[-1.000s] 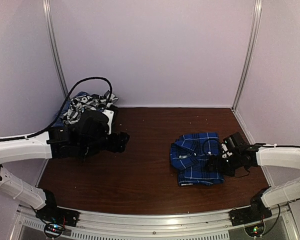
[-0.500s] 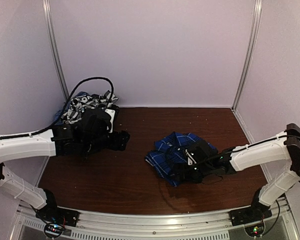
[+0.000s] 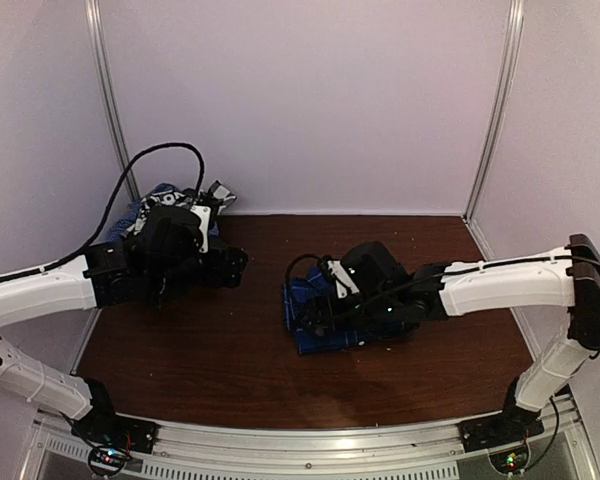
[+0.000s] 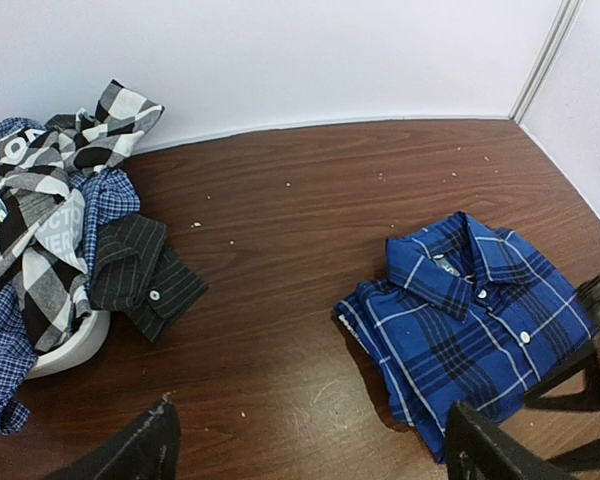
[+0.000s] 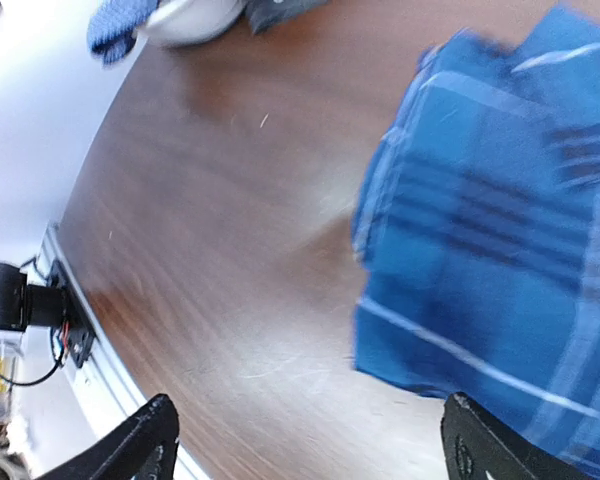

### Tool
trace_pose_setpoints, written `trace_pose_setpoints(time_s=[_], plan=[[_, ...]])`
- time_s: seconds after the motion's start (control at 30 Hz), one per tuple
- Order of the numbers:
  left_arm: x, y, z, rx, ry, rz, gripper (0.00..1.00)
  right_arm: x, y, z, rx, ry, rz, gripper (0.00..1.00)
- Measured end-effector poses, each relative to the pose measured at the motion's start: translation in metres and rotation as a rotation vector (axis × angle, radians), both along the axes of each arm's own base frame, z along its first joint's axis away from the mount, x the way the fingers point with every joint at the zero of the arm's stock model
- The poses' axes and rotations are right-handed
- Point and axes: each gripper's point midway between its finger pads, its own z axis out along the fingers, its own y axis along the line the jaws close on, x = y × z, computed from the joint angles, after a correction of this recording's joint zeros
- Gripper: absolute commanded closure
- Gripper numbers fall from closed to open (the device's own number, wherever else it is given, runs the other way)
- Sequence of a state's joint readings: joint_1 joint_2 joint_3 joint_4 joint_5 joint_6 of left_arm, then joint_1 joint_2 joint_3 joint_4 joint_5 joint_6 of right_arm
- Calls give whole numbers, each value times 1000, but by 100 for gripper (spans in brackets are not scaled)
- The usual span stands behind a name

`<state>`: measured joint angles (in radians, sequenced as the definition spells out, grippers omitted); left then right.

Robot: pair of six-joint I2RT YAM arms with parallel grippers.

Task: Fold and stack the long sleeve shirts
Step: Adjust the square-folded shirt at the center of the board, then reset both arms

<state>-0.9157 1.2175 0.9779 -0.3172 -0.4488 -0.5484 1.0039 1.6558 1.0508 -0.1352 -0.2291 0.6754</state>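
Note:
A royal-blue plaid long sleeve shirt (image 3: 325, 338) lies folded near the table's middle, collar up, and shows plainly in the left wrist view (image 4: 470, 320). My right gripper (image 3: 315, 315) hovers low over its left part, open, with the blurred shirt (image 5: 500, 250) reaching one fingertip (image 5: 485, 450). Further shirts lie heaped at the back left (image 3: 165, 198): a black-and-white plaid (image 4: 40, 200), a dark pinstripe sleeve (image 4: 145, 270) and a pale-blue check (image 4: 0, 365). My left gripper (image 3: 235, 268) stands open in front of that heap, over bare wood, holding nothing (image 4: 310, 462).
A white tub (image 4: 65, 350) sits under the heap, against the left wall. Pale walls close the table (image 3: 210, 350) at the back and both sides. A black cable (image 3: 160, 155) loops above the left arm. Rail and arm bases (image 3: 300, 445) run along the near edge.
My right arm has swept left across the table, and the blue shirt has slid with it from the right side to the middle. My left gripper drew back slightly and opened wider.

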Motion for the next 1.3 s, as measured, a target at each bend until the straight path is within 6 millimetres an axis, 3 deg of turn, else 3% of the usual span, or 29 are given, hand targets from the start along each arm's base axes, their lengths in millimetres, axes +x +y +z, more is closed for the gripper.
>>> trace_pose_setpoints(time_s=[0.1,0.27,0.4,0.57,0.73,0.97,1.3], plan=[[8,10,2,-4,-2,32,2,17,-42,32,-13,-85,-88,3],[22,33,4,-2,-1,86,2,51,-143,92,-16,-256,-335,0],[38,60,3,5,11,142,2,68,-218,136,-28,-389,-526,0],[54,93,5,-7,16,208,2,77,-273,152,-128,-458,-658,0],[60,116,29,-67,-40,230,2,82,-293,160,-197,-494,-691,0],[58,116,59,-74,-151,174,2,84,-294,178,-219,-562,-660,0],[31,131,62,-80,-279,158,2,76,-297,188,-186,-639,-653,0]])
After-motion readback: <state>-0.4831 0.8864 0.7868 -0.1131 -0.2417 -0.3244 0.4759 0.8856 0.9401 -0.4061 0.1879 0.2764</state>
